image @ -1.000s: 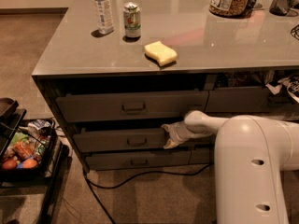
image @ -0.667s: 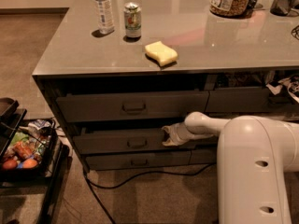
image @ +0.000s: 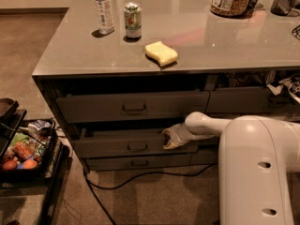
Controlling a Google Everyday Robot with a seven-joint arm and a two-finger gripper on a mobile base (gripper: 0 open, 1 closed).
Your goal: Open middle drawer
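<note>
The middle drawer (image: pixel 117 146) is a wide dark grey front with a small central pull handle (image: pixel 137 147), set between a taller drawer above and a slimmer one below. It stands out a little from the cabinet, with a dark gap showing behind its top edge. My gripper (image: pixel 168 138) is at the right end of that top edge, touching the drawer front. The white arm (image: pixel 206 125) reaches to it from the right.
On the grey counter (image: pixel 211 41) stand a water bottle (image: pixel 103 11), a can (image: pixel 132 20), a yellow sponge (image: pixel 161 53) and a jar (image: pixel 229 0). A black rack of groceries (image: pixel 23 149) is on the left. A black cable (image: pixel 140 177) lies on the carpet below the drawers.
The middle drawer front has slid outward toward the camera, and its handle sits lower in the picture. My gripper has moved slightly left and down with it.
</note>
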